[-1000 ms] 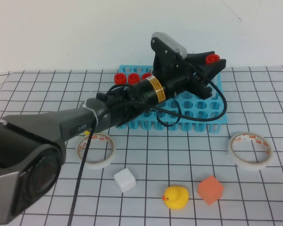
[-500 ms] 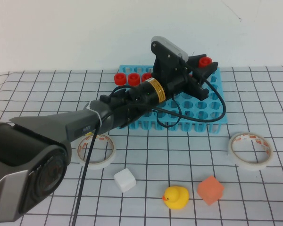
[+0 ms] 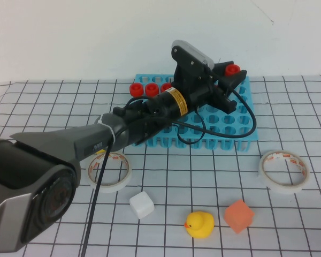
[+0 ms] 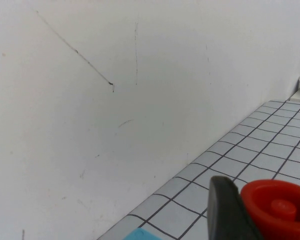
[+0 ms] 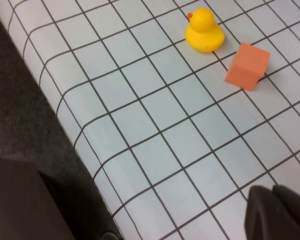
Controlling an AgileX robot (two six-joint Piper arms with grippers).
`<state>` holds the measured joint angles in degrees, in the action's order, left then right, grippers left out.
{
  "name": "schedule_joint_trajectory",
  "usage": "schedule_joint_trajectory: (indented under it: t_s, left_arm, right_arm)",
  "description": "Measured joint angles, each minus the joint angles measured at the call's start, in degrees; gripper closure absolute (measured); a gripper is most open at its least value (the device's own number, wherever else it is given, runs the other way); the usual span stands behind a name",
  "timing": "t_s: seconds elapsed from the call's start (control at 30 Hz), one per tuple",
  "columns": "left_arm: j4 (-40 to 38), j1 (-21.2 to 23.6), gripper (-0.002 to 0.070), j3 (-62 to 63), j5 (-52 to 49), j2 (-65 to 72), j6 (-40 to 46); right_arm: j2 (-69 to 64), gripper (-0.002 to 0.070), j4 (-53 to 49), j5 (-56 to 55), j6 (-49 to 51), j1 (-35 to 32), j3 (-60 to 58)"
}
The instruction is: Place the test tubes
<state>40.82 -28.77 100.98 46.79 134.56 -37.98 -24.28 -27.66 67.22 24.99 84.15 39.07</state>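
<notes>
A blue test tube rack point(image 3: 231, 135) stands at the back of the gridded table. Three red-capped tubes point(image 3: 151, 89) stand in its far left holes. My left gripper point(image 3: 231, 76) reaches over the rack's far right part and is shut on a red-capped test tube point(image 3: 232, 69). In the left wrist view the red cap point(image 4: 280, 210) sits against a dark finger point(image 4: 229, 212), with the white wall behind. My right gripper point(image 5: 279, 212) is out of the high view; in its wrist view it hovers shut and empty over bare grid near the table's front edge.
Two white tape rolls point(image 3: 109, 171) point(image 3: 284, 170) lie in front of the rack, left and right. Nearer me are a white cube point(image 3: 142, 204), a yellow duck point(image 3: 199, 224) and an orange cube point(image 3: 238, 216). A white wall rises right behind the rack.
My left gripper carried the tube a little to the left over the rack's far edge, then held still. The right gripper has not moved.
</notes>
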Motion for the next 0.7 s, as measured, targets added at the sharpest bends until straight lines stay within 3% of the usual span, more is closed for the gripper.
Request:
schedule_joint_trajectory:
  t_s: [0.7]
  left_arm:
    - [3.8, -0.1, 0.0417, 0.2, -2.5, 0.0, -3.4]
  right_arm:
    - [0.0, 0.0678, 0.0, 0.0, 0.0, 0.0, 0.0]
